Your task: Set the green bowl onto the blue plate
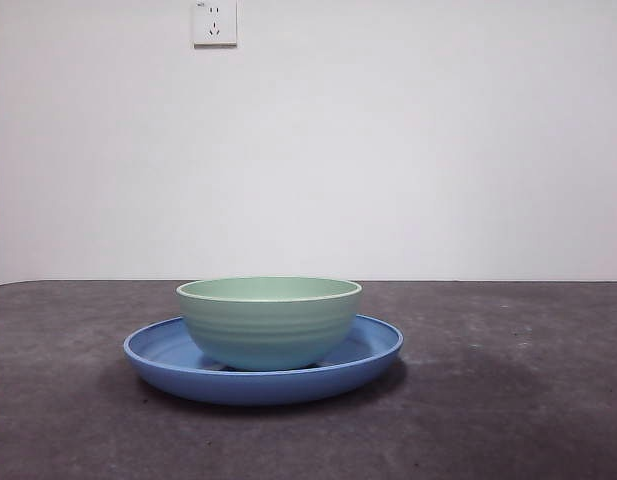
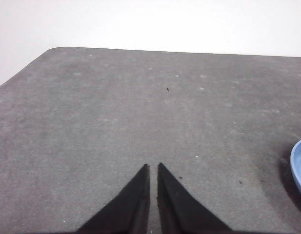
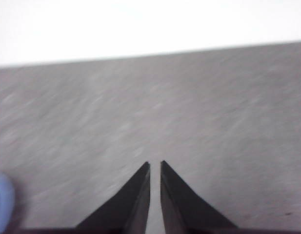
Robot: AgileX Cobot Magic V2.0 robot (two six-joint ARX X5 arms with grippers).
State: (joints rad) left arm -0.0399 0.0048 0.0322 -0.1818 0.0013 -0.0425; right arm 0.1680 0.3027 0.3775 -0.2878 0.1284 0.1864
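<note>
- My left hand (image 2: 153, 168) hangs above bare bench (image 1: 528, 400), its jaws narrowed to a thin slit with nothing between them. From its wrist camera, only a sliver of the blue plate (image 2: 299, 165) shows at about 3 o'clock. If I swing this arm that way without lifting first, I judge it could clip the rim and shove the stack.
- In the front view, the green bowl (image 1: 269, 320) sits upright inside the blue plate (image 1: 263, 375), near the plate's centre. The placement looks done to me. A knock to the glossy plate could slide the bowl against the sloping rim.
- My right hand (image 3: 155, 168) is likewise narrowed to a slit and empty over the bench. Its wrist picture is blurred, with a blue smudge, probably the plate (image 3: 3, 202), at about 8 o'clock. I read the blur as motion, so a fast sweep toward that side risks grazing the plate.
- Neither arm shows in the front view, so I cannot judge their height over the bowl.
</note>
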